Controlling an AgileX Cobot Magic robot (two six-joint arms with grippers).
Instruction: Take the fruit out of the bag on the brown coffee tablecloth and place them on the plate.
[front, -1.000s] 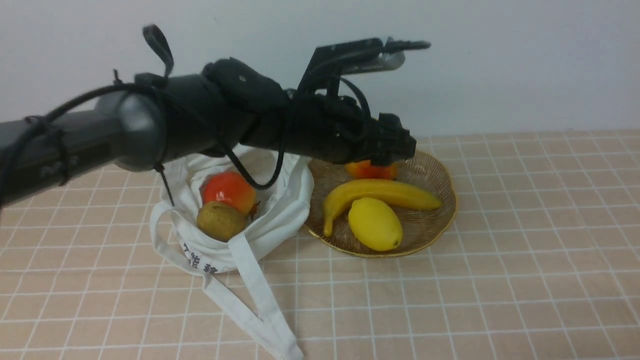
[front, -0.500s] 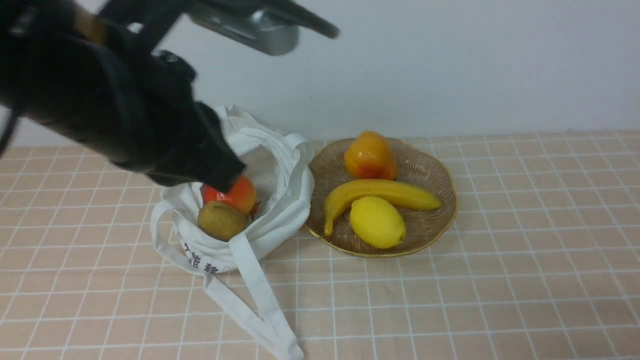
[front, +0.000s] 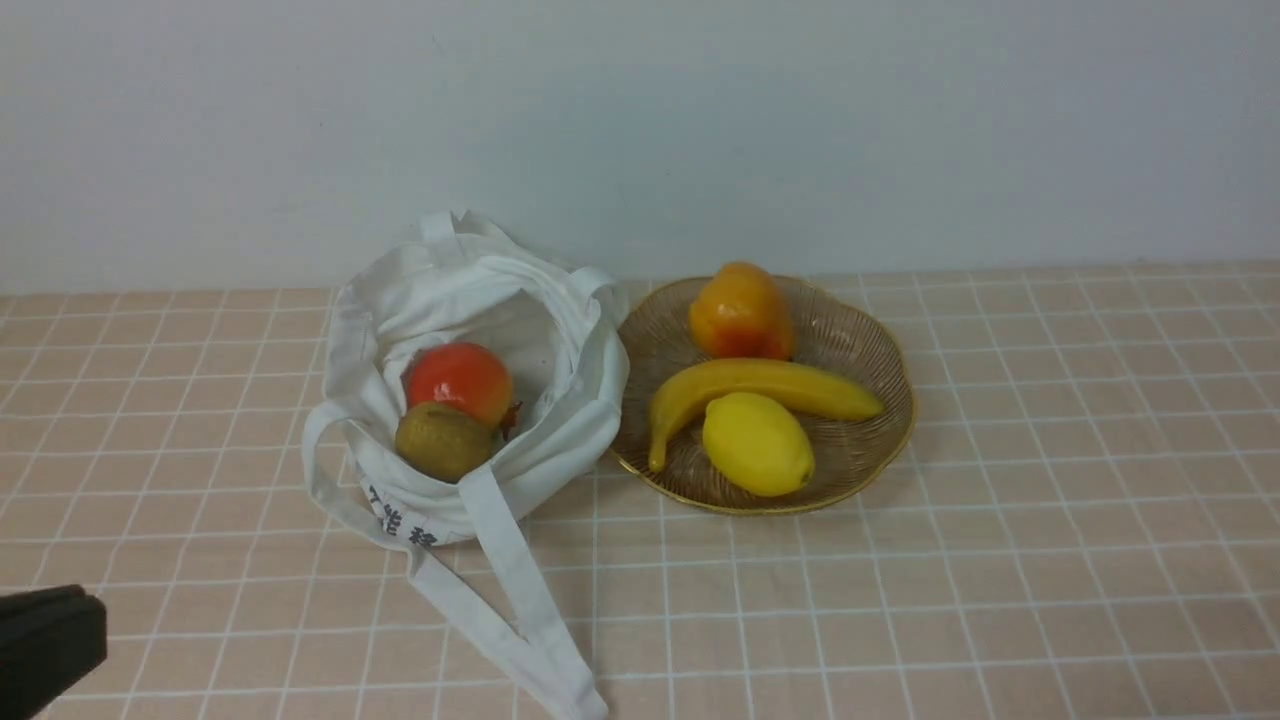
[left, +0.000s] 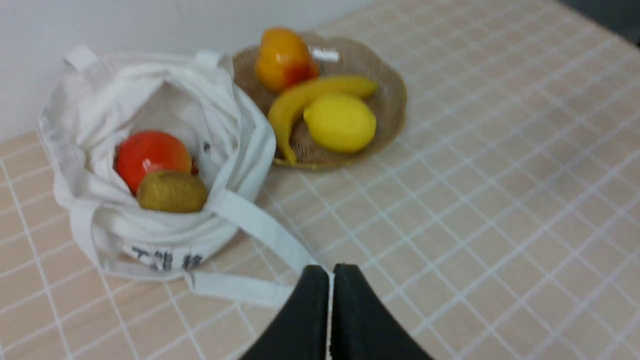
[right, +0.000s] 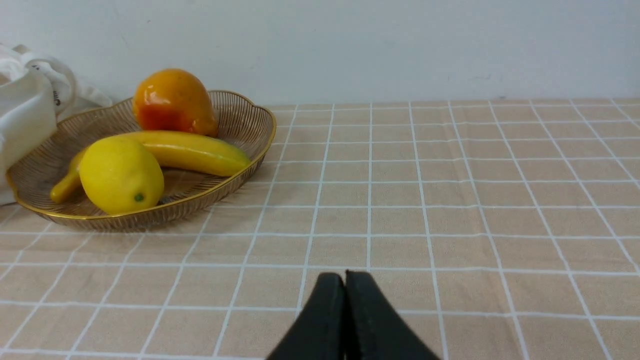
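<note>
The white bag (front: 470, 400) lies open on the brown coffee tablecloth (front: 950, 560), holding a red-orange fruit (front: 458, 382) and a brown-green kiwi-like fruit (front: 443, 440). Right beside it the golden wire plate (front: 870, 340) carries a yellow lemon (front: 757, 444), a banana (front: 760, 390) and an orange pear-shaped fruit (front: 740, 311). My left gripper (left: 330, 272) is shut and empty, pulled back near the bag's strap (left: 260, 225). My right gripper (right: 345, 277) is shut and empty over bare cloth, to the right of the plate (right: 240, 165). Only a dark corner of the left arm (front: 45, 640) shows in the front view.
A pale wall (front: 800, 130) runs along the back edge of the table, just behind the bag and plate. The bag's long straps (front: 510, 600) trail forward across the cloth toward the near edge.
The left arm has swung away from the plate, passed over the bag and withdrawn to the lower left. It left the orange pear-shaped fruit on the plate, and its jaws have shut.
</note>
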